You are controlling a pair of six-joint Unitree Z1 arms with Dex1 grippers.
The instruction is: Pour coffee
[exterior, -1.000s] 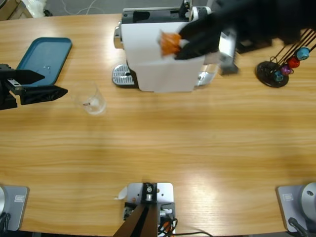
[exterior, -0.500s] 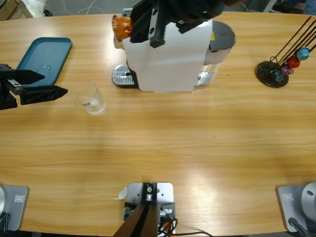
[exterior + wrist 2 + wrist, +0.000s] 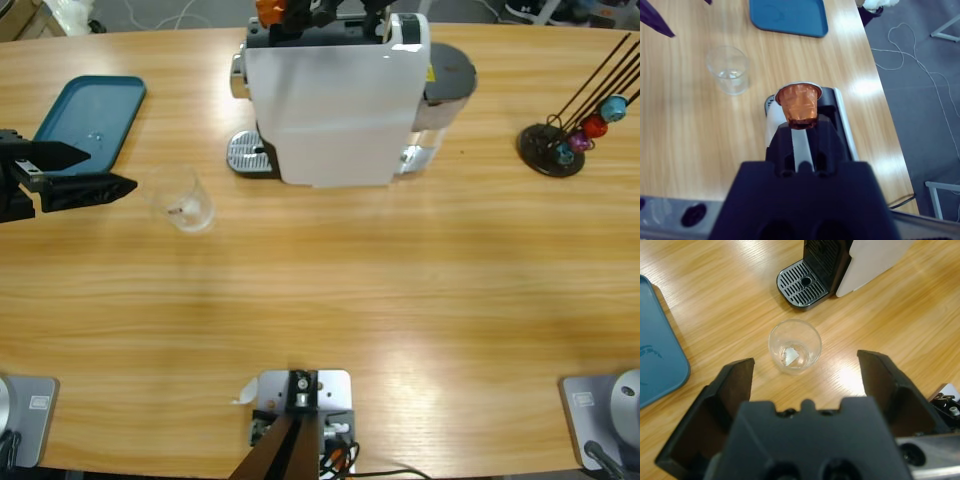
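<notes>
A clear glass tumbler stands empty on the table, left of the white coffee machine. No coffee shows in any view. My left gripper rests open just left of the tumbler, its jaws wide apart short of the glass. Over the machine's back top edge, my right gripper is shut on an orange capsule. In the right wrist view the capsule sits upright at the jaw tips above the machine's top, with the tumbler beyond.
A teal tray lies at the back left, near the left gripper. The machine's metal drip grate faces the tumbler. A black capsule stand with coloured capsules is at the far right.
The right arm carried the orange capsule leftward over the machine and back toward its far top edge. The left arm and the tumbler have not moved.
</notes>
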